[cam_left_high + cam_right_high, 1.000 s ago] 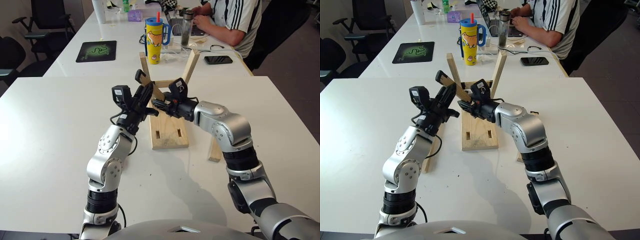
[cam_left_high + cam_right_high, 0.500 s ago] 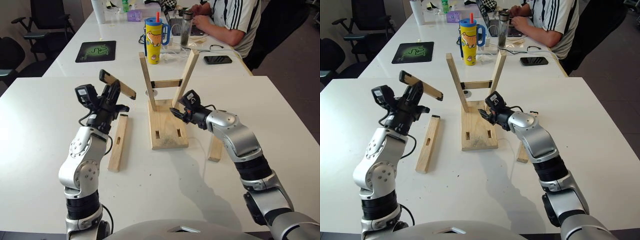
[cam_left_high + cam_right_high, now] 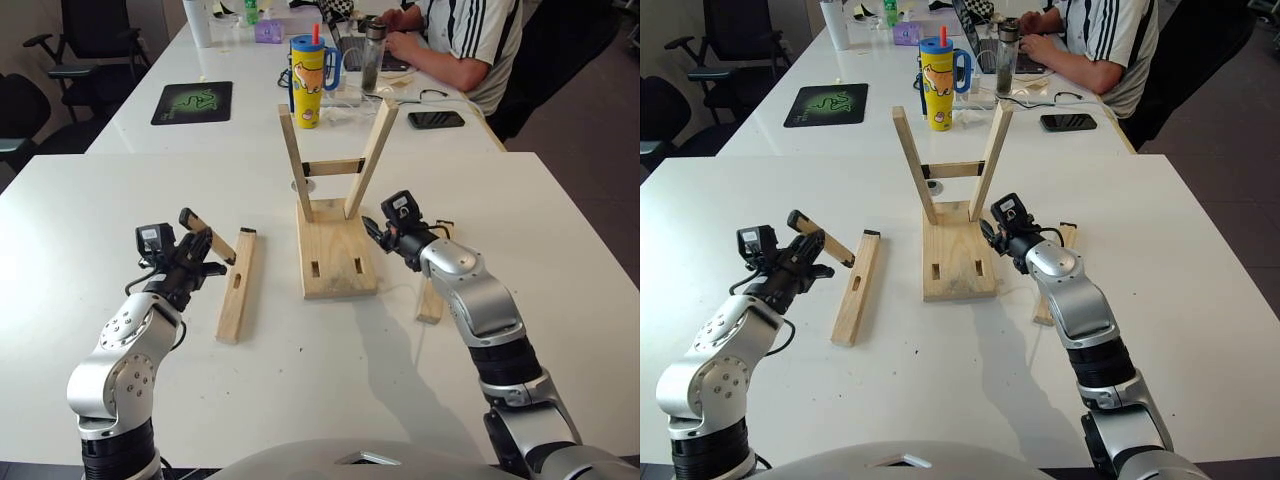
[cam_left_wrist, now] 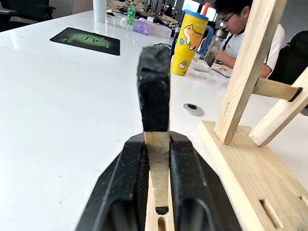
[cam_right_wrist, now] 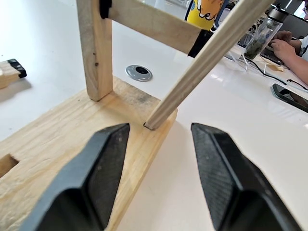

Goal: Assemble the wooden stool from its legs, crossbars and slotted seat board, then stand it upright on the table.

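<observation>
Left eye view: the slotted seat board (image 3: 336,245) lies flat in the middle of the counter (image 3: 110,210). An upright leg (image 3: 296,165) and a slanted leg (image 3: 371,158) rise from its 12 o'clock end, joined by a fitted crossbar (image 3: 333,167). The two slots at its 6 o'clock end are unfilled.
Left jaws: at the board's 9 o'clock, clamped on a loose crossbar (image 3: 207,238) with its black-capped end tilted up.
Spare legs: the near leg (image 3: 238,285) lies flat between the left jaws and the board. The far leg (image 3: 432,295) lies at 4 o'clock, partly under the right arm.
Right jaws: partly open and holding nothing, at 2 o'clock, flanking the slanted leg's foot.
Stage: probably half built.
Risk: that foot sits at the board's very corner, so a nudge while closing could pry it out and topple the frame. The loose crossbar is pinched near its middle and may pivot. The right arm could sweep the far leg away.
</observation>
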`<state>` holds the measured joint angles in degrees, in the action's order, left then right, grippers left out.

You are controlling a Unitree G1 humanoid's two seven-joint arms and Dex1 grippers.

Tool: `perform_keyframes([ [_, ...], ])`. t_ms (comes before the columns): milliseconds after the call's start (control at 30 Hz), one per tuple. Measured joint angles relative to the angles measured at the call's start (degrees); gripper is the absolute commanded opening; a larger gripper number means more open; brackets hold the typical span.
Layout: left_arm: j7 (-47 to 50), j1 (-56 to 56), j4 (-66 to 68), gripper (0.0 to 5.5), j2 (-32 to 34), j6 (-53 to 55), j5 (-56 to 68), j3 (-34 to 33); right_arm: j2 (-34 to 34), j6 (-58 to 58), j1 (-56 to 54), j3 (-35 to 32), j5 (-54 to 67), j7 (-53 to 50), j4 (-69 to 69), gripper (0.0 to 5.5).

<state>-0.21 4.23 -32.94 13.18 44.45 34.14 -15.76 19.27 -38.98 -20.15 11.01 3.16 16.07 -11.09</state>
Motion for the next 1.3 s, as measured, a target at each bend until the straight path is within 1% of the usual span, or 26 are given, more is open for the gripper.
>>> perform_keyframes([
  [500,0.0,2.4,-0.1,0.42,-2.2,-0.1,-0.6,0.9,-1.0,0.2,0.9,-0.1,-0.7,-0.1,-0.5,2.36],
  [867,-1.6,3.6,-1.9,0.42,-1.0,-1.1,-1.3,1.8,-1.0,0.2,0.9,-0.5,-1.9,0.0,-0.5,2.36],
  [1167,-1.7,4.9,-1.6,0.42,-0.9,-2.1,-4.4,3.4,-1.0,0.2,0.9,-0.5,-2.4,0.0,-0.5,2.36],
  [1300,-1.7,4.9,-0.5,0.42,-0.9,-4.4,-7.0,4.9,-1.1,0.3,0.8,-0.6,-2.5,0.1,-0.5,2.36],
])
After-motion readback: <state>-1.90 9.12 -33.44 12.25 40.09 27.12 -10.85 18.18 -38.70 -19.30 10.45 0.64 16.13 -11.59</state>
